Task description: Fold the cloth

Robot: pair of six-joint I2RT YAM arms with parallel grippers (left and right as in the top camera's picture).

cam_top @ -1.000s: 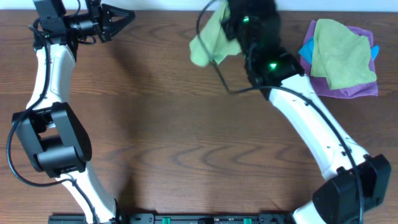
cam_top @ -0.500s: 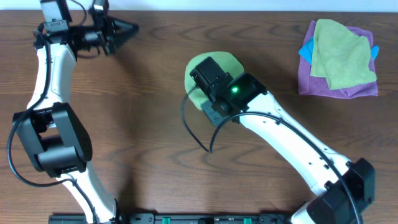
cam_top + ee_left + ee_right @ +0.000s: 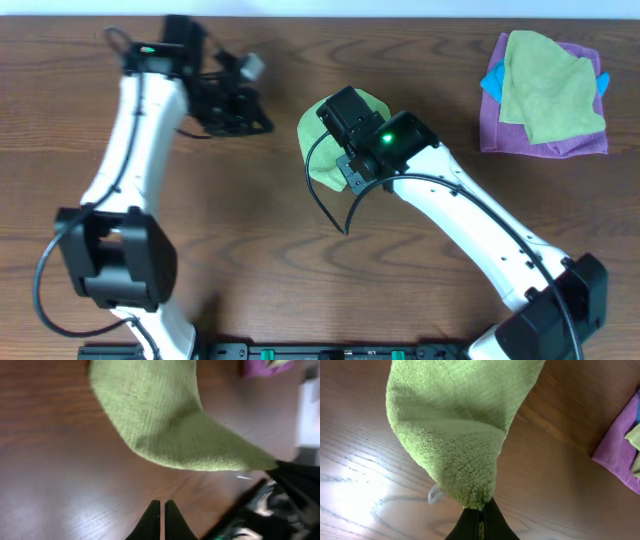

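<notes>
The bright lime-green cloth [image 3: 309,138] hangs above the table at upper centre, mostly hidden under my right arm in the overhead view. In the right wrist view the cloth [image 3: 455,425] hangs from my right gripper [image 3: 482,509], which is shut on its edge beside the small white tag [image 3: 435,493]. My left gripper [image 3: 258,120] is just left of the cloth. In the left wrist view the left gripper [image 3: 162,504] is shut and empty, with the cloth [image 3: 160,420] a little ahead of its tips.
A duller yellow-green cloth [image 3: 548,82] lies on a purple cloth [image 3: 545,142] with a blue one [image 3: 492,80] at the far right back. The purple cloth also shows in the right wrist view [image 3: 620,455]. The table is dark wood.
My left arm has swung right and down from the back left corner toward the cloth. My right gripper brought the cloth from the back forward and lower and has stayed about there.
</notes>
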